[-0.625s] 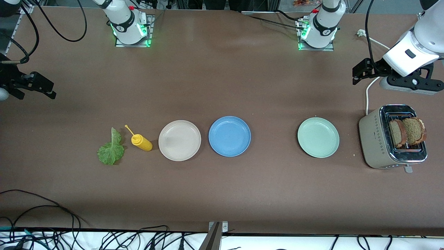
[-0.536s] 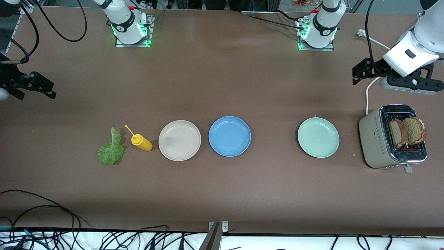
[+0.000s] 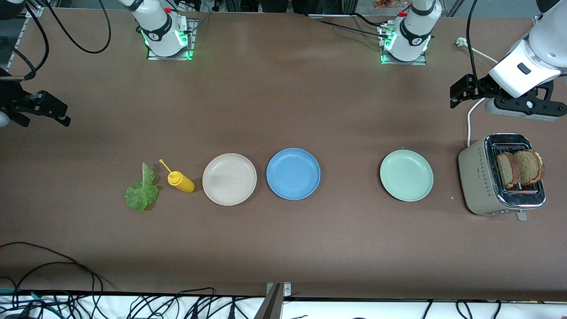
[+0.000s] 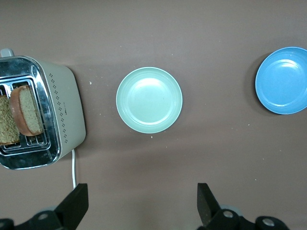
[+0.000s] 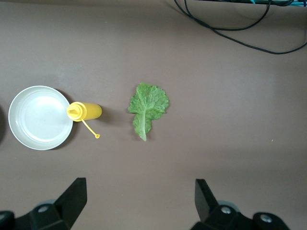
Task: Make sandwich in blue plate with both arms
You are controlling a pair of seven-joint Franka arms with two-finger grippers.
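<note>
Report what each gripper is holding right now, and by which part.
Nothing is held. The left gripper hangs open over bare table beside the toaster; the right gripper hangs open over bare table near the lettuce leaf.

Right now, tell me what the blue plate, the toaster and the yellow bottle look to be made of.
Blue plate: looks like matte plastic or melamine, with even colour and a soft sheen; ceramic cannot be ruled out.
Toaster: the beige body with small perforations looks like painted metal or plastic, and its mirror-bright top is likely polished steel.
Yellow bottle: probably soft squeeze plastic, with an opaque body and a thin nozzle cap.
</note>
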